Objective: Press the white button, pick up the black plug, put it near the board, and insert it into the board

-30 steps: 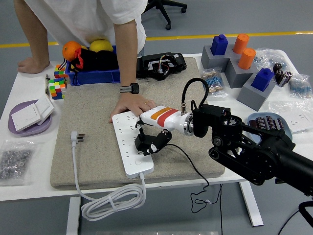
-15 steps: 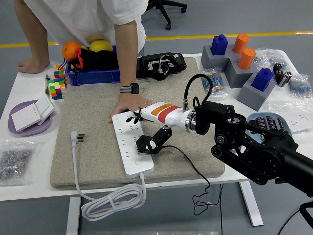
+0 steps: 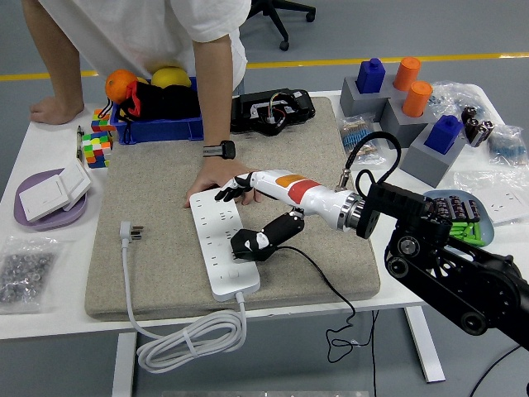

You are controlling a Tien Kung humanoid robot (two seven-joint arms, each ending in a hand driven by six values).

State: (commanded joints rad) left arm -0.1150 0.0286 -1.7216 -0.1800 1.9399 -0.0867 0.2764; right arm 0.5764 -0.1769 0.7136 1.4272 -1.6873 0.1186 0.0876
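The white power strip [image 3: 216,265] lies on the grey mat [image 3: 157,207]. The black plug [image 3: 248,243] sits on the strip's right side near its middle, and its thin black cable [image 3: 331,289] runs right and down over the table's edge. My right hand [image 3: 244,217], with a white and orange forearm [image 3: 297,192], reaches in from the right over the strip. Its black fingers [image 3: 226,193] are spread above the strip's far end, and its thumb [image 3: 279,229] lies against the plug's right side. A person's hand [image 3: 221,175] rests flat at the strip's far end.
The strip's own white plug [image 3: 132,231] and coiled cable [image 3: 190,341] lie at the front left. A purple plate [image 3: 33,217] with white switches, colour cubes [image 3: 96,149], a blue bin [image 3: 161,126], a black case [image 3: 273,110] and grey blocks [image 3: 397,116] ring the mat.
My right hand has risen and turned, its fingers swinging up over the strip's far end. The arm's body has drawn back to the right. The plug stays on the strip.
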